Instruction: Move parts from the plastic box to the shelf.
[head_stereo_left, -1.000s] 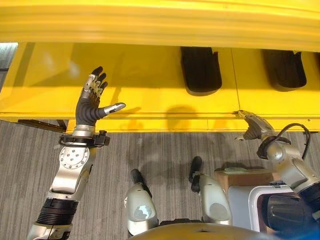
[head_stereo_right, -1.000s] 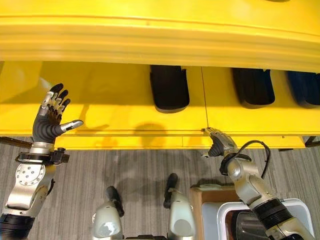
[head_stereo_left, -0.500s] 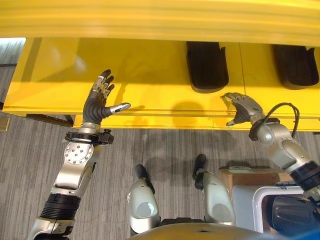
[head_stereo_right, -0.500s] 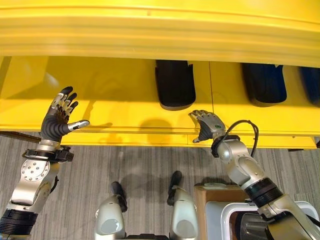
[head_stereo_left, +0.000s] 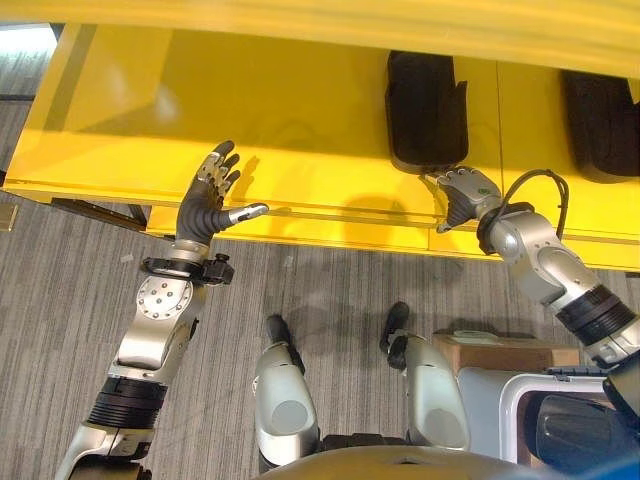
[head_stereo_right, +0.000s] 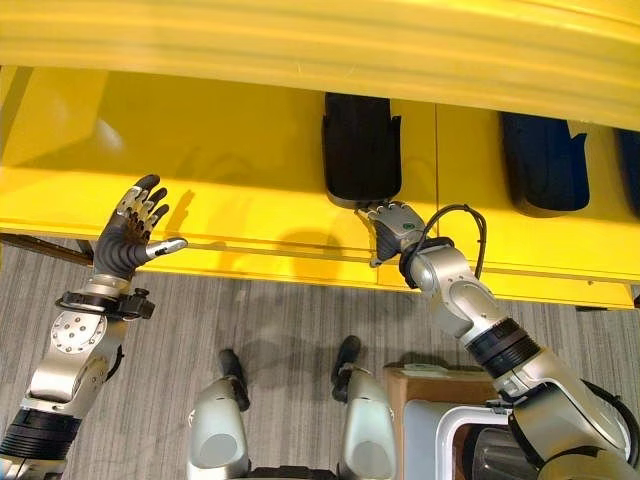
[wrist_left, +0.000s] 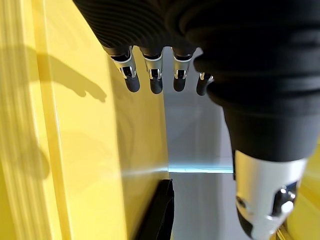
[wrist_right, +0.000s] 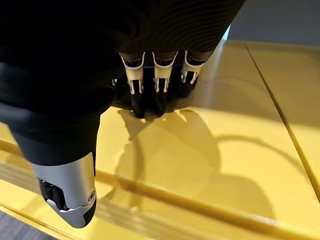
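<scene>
The robot's right hand (head_stereo_right: 392, 222) reaches over the flat bright yellow metal shelf (head_stereo_left: 300, 130). Its fingers (wrist_right: 159, 90) are straight and close side by side, and its thumb sticks out apart from them. The dark fingertips are right at the near end of a long black curved plastic part (head_stereo_right: 361, 148) that lies flat on the shelf just past the hand. From the wrist view it is hard to tell if the tips really touch it. The hand holds nothing.

Another black curved part (head_stereo_right: 546, 162) lies on the shelf farther out to the right of that hand, well apart from it.

The robot's left hand (head_stereo_left: 207, 195) is up over the front edge of the shelf, far to the left of the right hand. Its fingers are spread wide and its thumb points sideways. It holds nothing.

Below the right arm, down by the floor, sits a pale grey plastic box (head_stereo_left: 520, 400) with a dark part (head_stereo_left: 580, 430) inside it. A brown cardboard box (head_stereo_left: 490, 352) stands just beside it.
</scene>
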